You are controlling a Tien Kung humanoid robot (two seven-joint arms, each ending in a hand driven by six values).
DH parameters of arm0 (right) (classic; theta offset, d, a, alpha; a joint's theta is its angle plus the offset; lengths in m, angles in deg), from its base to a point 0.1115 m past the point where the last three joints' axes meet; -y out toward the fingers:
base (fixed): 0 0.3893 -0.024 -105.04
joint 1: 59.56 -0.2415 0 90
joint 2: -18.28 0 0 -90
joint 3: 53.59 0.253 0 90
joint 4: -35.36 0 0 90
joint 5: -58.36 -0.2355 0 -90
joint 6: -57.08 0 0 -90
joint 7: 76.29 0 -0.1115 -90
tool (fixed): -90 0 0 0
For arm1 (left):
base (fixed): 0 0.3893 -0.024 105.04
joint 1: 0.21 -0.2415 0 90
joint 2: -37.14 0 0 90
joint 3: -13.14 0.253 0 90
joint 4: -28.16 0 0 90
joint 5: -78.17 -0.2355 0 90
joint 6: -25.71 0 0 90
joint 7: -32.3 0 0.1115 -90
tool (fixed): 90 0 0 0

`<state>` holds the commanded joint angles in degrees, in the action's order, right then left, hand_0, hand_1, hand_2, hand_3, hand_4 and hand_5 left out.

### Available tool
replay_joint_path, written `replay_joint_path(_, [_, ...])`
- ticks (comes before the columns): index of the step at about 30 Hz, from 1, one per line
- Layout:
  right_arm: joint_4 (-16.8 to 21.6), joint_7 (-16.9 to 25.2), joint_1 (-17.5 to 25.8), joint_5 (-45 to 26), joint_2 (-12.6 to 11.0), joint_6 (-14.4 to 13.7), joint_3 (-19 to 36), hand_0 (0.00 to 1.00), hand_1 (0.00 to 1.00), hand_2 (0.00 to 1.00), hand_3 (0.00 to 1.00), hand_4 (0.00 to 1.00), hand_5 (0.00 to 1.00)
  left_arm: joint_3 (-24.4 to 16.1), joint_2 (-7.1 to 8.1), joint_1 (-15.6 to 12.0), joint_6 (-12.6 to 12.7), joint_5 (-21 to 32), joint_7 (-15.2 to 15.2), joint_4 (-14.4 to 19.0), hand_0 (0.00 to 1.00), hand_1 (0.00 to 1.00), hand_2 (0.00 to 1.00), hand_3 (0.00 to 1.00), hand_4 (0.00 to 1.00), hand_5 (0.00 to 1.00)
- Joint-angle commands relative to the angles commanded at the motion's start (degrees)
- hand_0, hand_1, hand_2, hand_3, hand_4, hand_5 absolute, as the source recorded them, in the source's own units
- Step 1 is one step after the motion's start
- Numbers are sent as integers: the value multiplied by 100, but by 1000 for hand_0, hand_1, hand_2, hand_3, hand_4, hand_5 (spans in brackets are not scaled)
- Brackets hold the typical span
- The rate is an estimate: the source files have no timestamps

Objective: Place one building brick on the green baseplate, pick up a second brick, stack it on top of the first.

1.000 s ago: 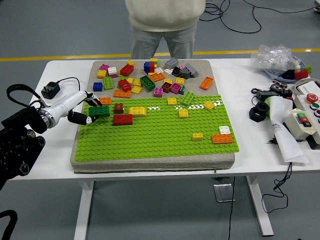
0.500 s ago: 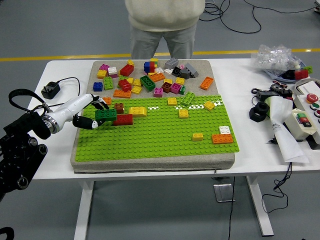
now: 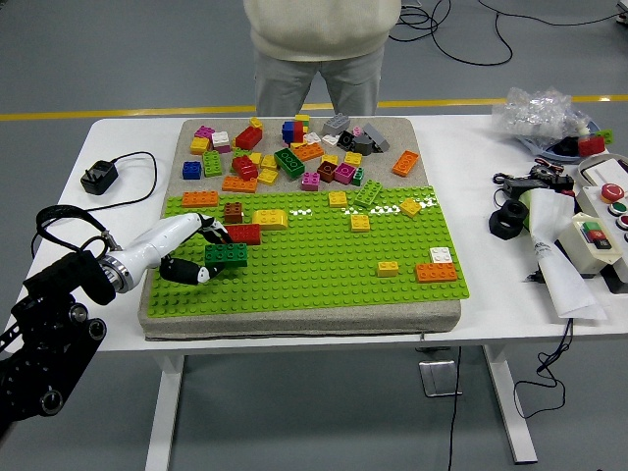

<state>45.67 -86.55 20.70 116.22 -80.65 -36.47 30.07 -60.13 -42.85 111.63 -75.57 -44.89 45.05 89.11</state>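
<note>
Fingers of your left hand (image 3: 201,257) were closed on a dark green brick (image 3: 227,255), pinching it from the side so that its studded top and its underside stayed free. That grip suited setting it down on something, and you held it low over the left part of the green baseplate (image 3: 314,275), just in front of a red brick (image 3: 242,234) that sat on the plate. My guess was that the green one was the first brick, not yet placed. Your right hand did not show at all.

Close around the red brick stood a brown brick (image 3: 233,210) behind it, a yellow brick (image 3: 271,219) to its right and an orange brick (image 3: 200,198) further back; those left little room for your fingers on that side, so the approach from the front looked the cleaner one. The loose pile of bricks (image 3: 294,147) lay on the grey mat beyond the plate, well apart from your hand. A person (image 3: 319,49) stood at the far side of the table (image 3: 471,186), hands out of sight.
</note>
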Motion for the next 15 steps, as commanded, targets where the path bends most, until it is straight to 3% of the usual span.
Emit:
replay_joint_path(5, [0, -15, -17, -9, -7, -17, -8, 791, 748, 788, 761, 923, 640, 37, -104, -36, 44, -22, 12, -140, 757, 665, 539, 532, 516, 2])
replay_joint_path(15, [0, -41, -18, -31, -7, -20, -22, 791, 748, 788, 760, 922, 639, 43, -142, 39, 148, -52, 103, -419, 766, 675, 544, 536, 535, 2])
